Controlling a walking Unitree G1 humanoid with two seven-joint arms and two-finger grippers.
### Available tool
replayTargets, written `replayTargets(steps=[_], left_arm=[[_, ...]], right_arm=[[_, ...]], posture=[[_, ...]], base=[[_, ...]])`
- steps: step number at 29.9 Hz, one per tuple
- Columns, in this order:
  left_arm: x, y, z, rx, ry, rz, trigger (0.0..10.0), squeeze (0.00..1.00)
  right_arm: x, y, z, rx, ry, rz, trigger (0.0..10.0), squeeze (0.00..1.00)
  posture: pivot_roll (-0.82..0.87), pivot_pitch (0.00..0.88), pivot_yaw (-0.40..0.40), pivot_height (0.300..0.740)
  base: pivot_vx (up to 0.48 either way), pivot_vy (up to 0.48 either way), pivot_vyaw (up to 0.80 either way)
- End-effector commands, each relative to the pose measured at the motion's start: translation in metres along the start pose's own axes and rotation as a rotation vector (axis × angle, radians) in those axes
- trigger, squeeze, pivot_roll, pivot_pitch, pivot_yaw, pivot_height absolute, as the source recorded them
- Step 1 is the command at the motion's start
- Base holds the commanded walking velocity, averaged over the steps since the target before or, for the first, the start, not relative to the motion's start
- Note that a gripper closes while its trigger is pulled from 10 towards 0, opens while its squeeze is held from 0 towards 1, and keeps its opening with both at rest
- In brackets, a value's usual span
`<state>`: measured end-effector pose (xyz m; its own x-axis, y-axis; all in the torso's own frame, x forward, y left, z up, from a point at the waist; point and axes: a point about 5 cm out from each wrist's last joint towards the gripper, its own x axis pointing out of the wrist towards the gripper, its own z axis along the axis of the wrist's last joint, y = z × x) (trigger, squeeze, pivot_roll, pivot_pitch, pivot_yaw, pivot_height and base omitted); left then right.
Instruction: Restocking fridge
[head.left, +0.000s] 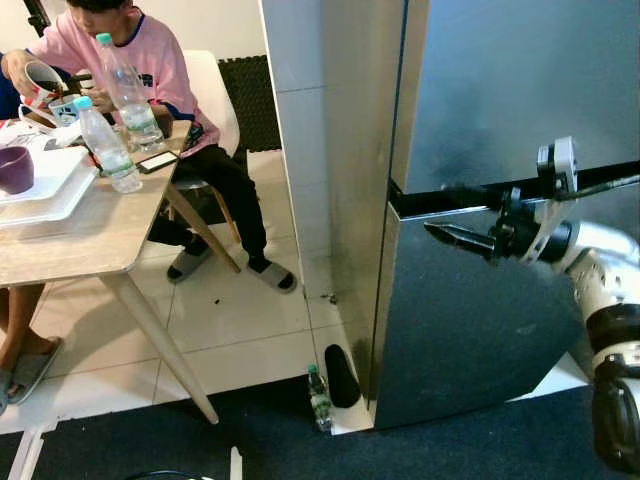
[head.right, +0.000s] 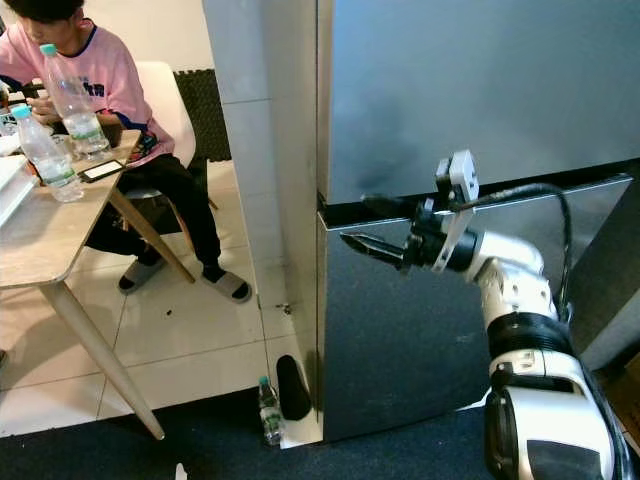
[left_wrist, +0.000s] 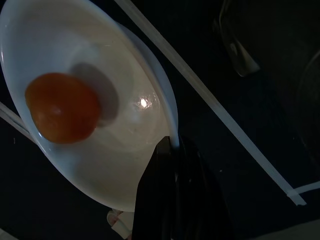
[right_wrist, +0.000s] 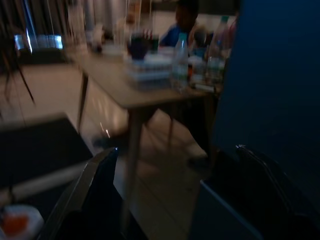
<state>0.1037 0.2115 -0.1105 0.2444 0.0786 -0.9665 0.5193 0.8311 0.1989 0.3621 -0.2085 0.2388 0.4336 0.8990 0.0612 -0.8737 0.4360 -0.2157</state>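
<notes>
The dark grey fridge (head.left: 500, 90) stands closed on the right, with a black gap (head.left: 420, 197) between its upper and lower doors. My right gripper (head.right: 364, 226) is open in front of that gap: one finger lies level with it, the other points at the lower door (head.right: 400, 340). In the right wrist view the two fingers (right_wrist: 85, 190) stand wide apart beside the fridge's side. My left gripper (left_wrist: 171, 146) is shut on the rim of a white bowl (left_wrist: 125, 165). An orange-red round fruit (left_wrist: 62, 106) lies in the bowl, above dark floor.
A person in a pink shirt (head.left: 150, 60) sits at a wooden table (head.left: 90, 240) that holds water bottles (head.left: 105, 145), a purple cup (head.left: 14, 168) and white trays. A small bottle (head.left: 319, 397) and a black slipper (head.left: 342, 375) lie by the fridge's corner. Dark carpet (head.left: 200, 440) covers the near floor.
</notes>
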Motion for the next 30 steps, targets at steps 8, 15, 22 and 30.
replayTargets(steps=[8, 15, 22, 30], left_arm=[[0.0, -0.002, -0.001, 0.003, 0.004, 0.001, 10.0, 0.0], [0.0, -0.003, -0.003, 0.006, 0.009, -0.002, 10.0, 0.0], [0.0, -0.004, -0.002, 0.005, 0.006, -0.003, 10.0, 0.0], [0.0, -0.004, -0.002, 0.004, 0.005, -0.007, 10.0, 0.0]], right_arm=[[0.014, -0.005, 0.007, -0.264, 0.342, 0.064, 10.0, 0.0], [0.011, -0.015, -0.004, -0.425, 0.629, 0.001, 10.0, 0.0], [0.006, -0.021, -0.004, -0.451, 0.715, -0.038, 10.0, 0.0], [-0.005, -0.008, -0.022, -0.389, 0.874, 0.202, 10.0, 0.0]], posture=[[0.0, 0.031, 0.016, 0.74], [0.0, 0.027, 0.014, 0.74], [0.0, 0.027, 0.014, 0.74], [-0.01, 0.034, 0.018, 0.74]], base=[[0.0, 0.0, 0.0], [0.0, 0.0, 0.0], [0.0, 0.0, 0.0], [0.0, 0.0, 0.0]])
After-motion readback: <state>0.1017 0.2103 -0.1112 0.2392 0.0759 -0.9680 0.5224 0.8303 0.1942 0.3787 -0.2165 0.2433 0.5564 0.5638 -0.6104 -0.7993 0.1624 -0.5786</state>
